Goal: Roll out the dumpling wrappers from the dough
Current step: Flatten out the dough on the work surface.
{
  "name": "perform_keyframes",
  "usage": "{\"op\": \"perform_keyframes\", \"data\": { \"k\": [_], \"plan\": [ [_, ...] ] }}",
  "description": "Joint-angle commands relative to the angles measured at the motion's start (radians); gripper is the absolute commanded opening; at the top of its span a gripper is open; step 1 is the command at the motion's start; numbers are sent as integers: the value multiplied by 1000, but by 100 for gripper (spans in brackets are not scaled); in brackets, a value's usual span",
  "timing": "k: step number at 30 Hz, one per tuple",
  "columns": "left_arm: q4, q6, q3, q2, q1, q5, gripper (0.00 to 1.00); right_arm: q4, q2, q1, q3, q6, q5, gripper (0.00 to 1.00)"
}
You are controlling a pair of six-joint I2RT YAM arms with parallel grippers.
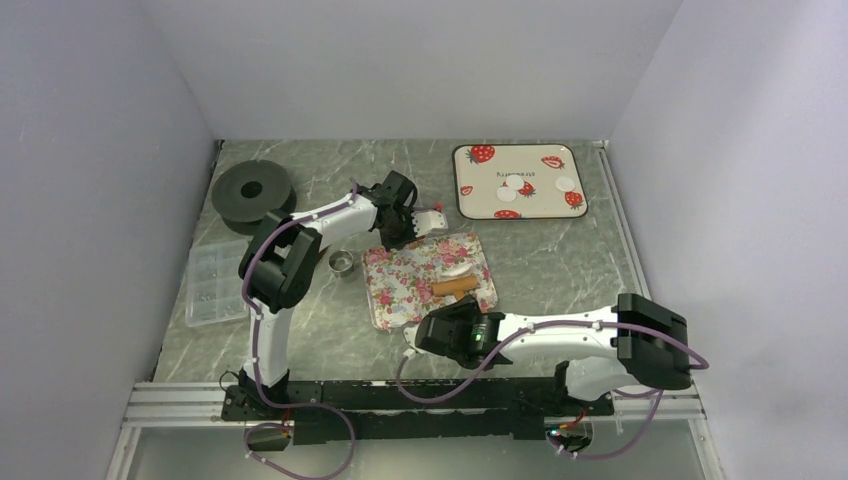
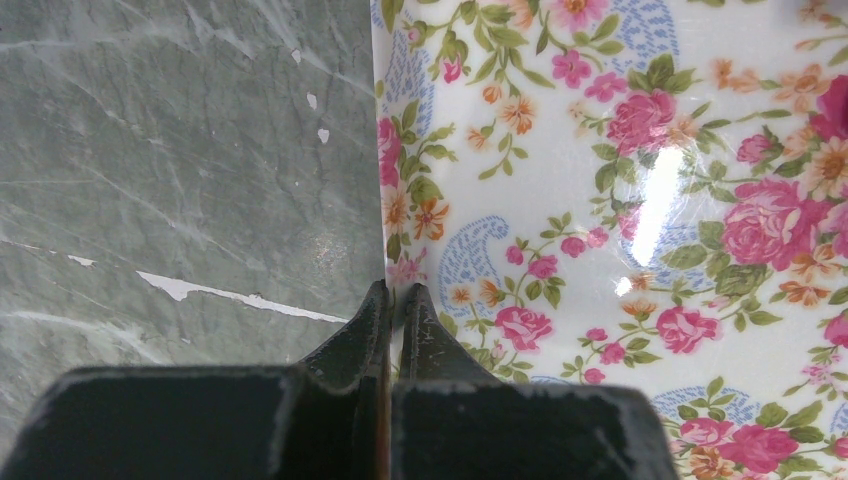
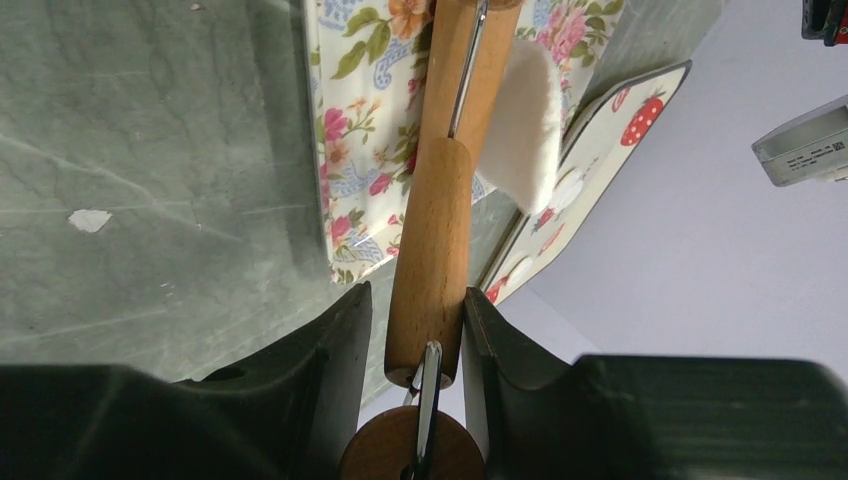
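Observation:
A floral tray [image 1: 400,292] lies mid-table with a white piece of dough [image 1: 456,268] on it. My right gripper [image 1: 437,322] is shut on the wooden handle of a rolling pin [image 3: 432,250], whose roller [image 1: 453,288] lies on the tray next to the dough [image 3: 522,120]. My left gripper [image 2: 396,296] is shut on the far rim of the floral tray [image 2: 620,180], to the right of its far left corner [image 1: 385,250]. Thin white dumpling wrappers [image 1: 567,184] lie on the strawberry tray [image 1: 470,205] at the back right.
A small metal ring cutter [image 1: 342,262] stands left of the floral tray. A clear compartment box [image 1: 215,282] and a black disc [image 1: 252,190] sit at the left. White walls close in three sides. Pale worn spots dot the marble tabletop.

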Motion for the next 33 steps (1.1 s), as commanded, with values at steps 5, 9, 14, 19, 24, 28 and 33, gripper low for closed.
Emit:
{"op": "perform_keyframes", "data": {
  "k": [5,9,14,19,24,28,33],
  "plan": [
    [-119,28,-77,109,-7,-26,0,-155,107,-95,-14,-47,-350,0],
    [-123,26,-68,114,-7,-22,0,-240,43,-48,-15,17,-378,0],
    [-123,26,-68,113,-7,-25,0,-357,-51,1,18,73,-360,0],
    [-122,25,-69,111,-7,-26,0,-378,-158,-42,214,125,-306,0],
    [-121,23,-71,109,-7,-23,0,-390,-228,-268,452,218,-433,0],
    [-112,24,-78,103,-6,-20,0,-444,-270,-342,514,338,-472,0],
    [-134,0,-48,128,-10,0,0,-534,-221,-474,626,564,-564,0]
  ]
}}
